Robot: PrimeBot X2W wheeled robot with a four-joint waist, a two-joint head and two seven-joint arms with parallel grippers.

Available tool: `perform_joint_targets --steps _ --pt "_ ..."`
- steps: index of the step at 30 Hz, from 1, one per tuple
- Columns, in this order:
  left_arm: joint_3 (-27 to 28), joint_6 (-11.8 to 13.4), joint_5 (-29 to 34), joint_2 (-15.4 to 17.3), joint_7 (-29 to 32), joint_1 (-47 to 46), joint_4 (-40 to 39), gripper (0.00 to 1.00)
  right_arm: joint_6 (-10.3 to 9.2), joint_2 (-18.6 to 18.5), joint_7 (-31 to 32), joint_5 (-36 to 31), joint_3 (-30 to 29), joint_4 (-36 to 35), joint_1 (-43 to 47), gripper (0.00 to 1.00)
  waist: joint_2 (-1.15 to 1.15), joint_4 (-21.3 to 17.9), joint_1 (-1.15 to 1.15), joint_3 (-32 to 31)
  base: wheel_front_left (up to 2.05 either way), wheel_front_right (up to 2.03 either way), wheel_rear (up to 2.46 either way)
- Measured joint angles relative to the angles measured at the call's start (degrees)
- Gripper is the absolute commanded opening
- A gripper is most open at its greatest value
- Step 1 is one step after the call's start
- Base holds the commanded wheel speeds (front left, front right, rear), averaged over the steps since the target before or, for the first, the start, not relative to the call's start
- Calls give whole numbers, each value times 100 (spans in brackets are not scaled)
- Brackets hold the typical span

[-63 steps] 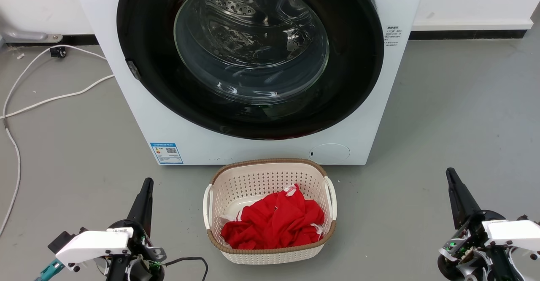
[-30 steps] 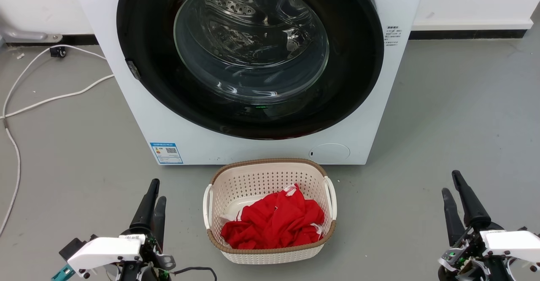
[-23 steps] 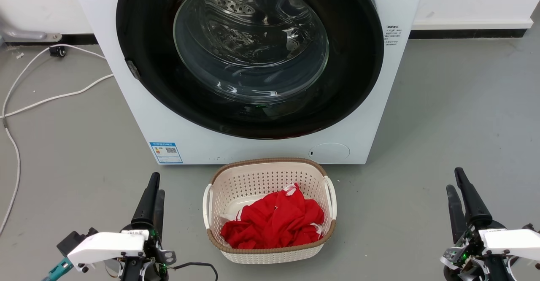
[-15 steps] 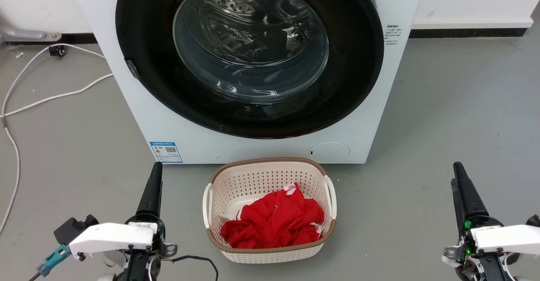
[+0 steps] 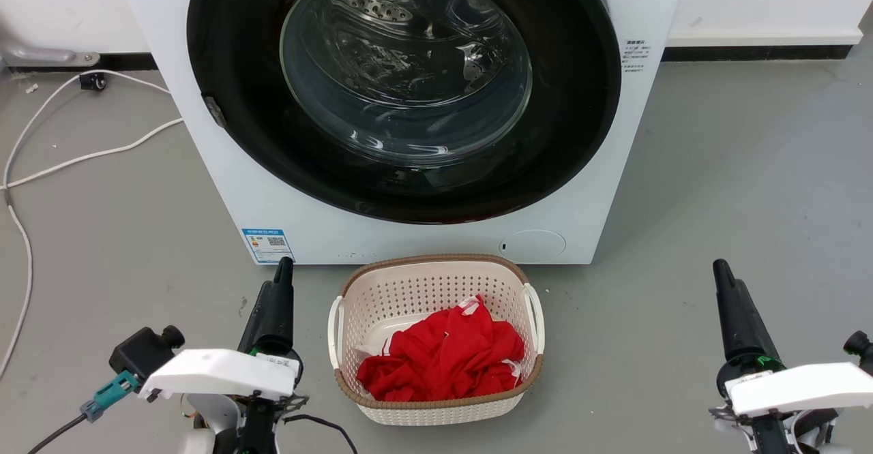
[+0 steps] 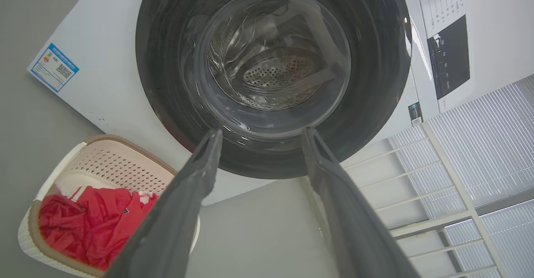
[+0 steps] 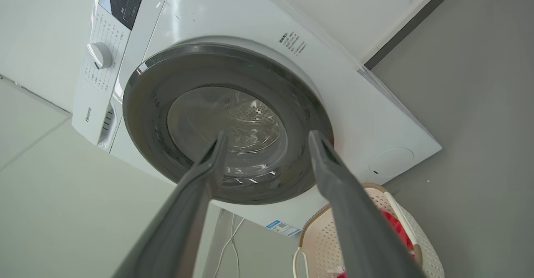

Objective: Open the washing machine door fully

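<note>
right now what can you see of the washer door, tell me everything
The door is a large round glossy black disc with a bulging clear glass bowl at its centre; the holed steel drum shows through it. A small grey metal piece sits on its left edge in the head view. It looks shut, upright against the washer's white front. Nothing touches it: the left hand and right hand are open, well short of it.

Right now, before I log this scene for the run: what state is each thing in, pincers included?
washing machine door, shut, flush with the machine front.
left pincer, open, empty, pointing at the door.
right pincer, open, empty, pointing at the door.
basket, upright on the floor, just before the machine.
red clothes, crumpled inside the basket.
white cable, lying loose on the floor.
</note>
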Motion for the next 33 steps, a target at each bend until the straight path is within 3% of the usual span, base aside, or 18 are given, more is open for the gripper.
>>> perform_joint_targets --steps 21,33 --pt "-204 78 2004 1 -393 -52 141 100 0 -8 -194 -1938 189 -260 242 100 0 2 0 -46 0 0 0" --pt "-254 171 2776 1 -573 -61 104 100 0 9 -303 -2771 256 -425 265 100 0 2 0 -42 0 0 0"
